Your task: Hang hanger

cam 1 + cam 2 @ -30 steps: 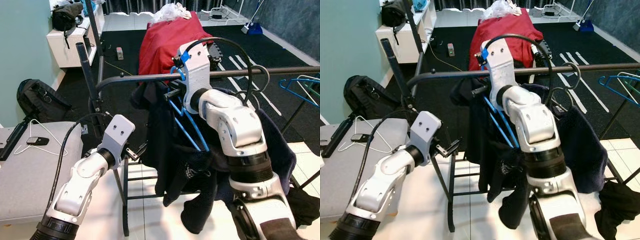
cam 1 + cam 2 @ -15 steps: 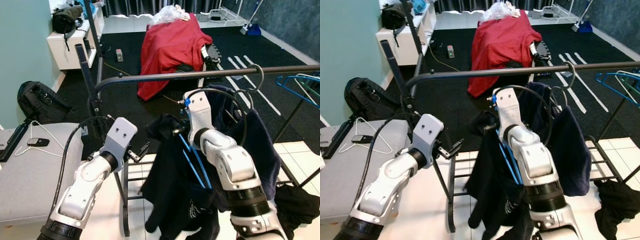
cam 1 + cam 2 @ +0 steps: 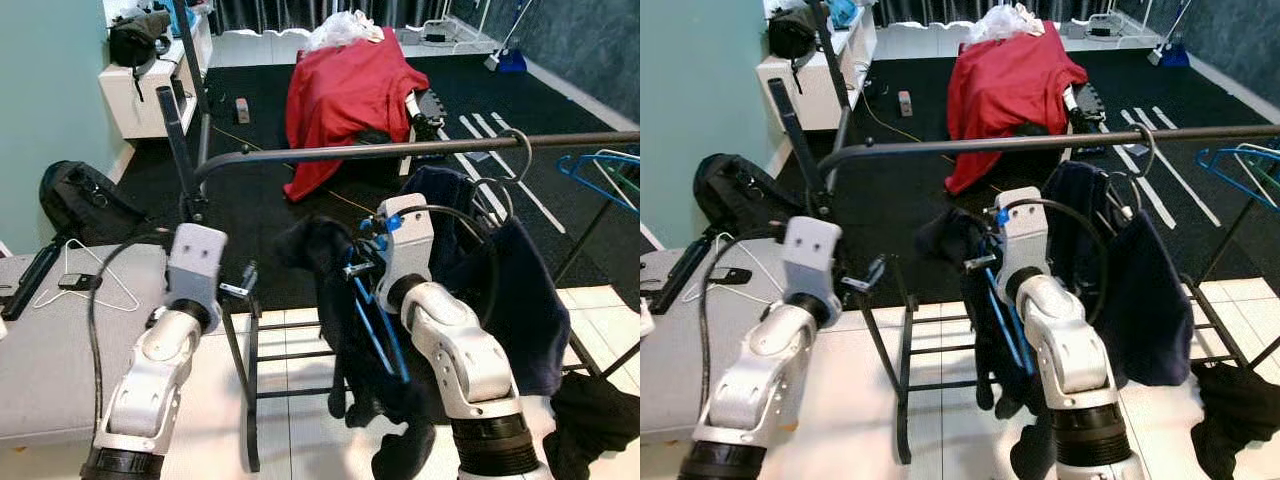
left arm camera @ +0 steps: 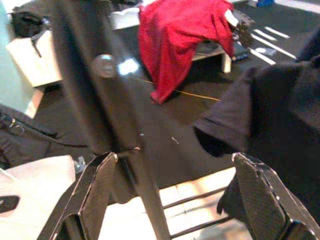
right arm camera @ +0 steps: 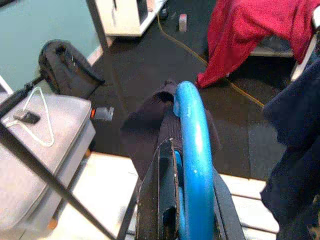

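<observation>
My left gripper (image 3: 243, 284) sits below the rail (image 3: 330, 153), near its bent left end and close to the rack's upright post (image 3: 180, 140); fingers (image 4: 95, 192) spread wide, nothing between them, forearm angled up from low left. I read it as standby, not the working arm

Going right, my right gripper (image 3: 357, 268) is under the rail's mid-span, closed on the blue hanger (image 3: 372, 325), which carries a dark garment (image 3: 345, 300). In the right wrist view the blue hook (image 5: 192, 150) curves up right past the clamped fingers, cloth draped behind it. So the hanger is in my right gripper, well below the rail, not on it. The hanger's long axis runs steeply down from the gripper, the garment sagging toward the floor

The key relation: rail lies above the right gripper and slightly beyond it, running left to right across the view. My guess is the hook needs to go up and over the rail. Right arm is clearly nearer, elbow bent, wrist up

Further right on the rail, a dark blue garment (image 3: 520, 290) already hangs; free rail lies left of that
</observation>
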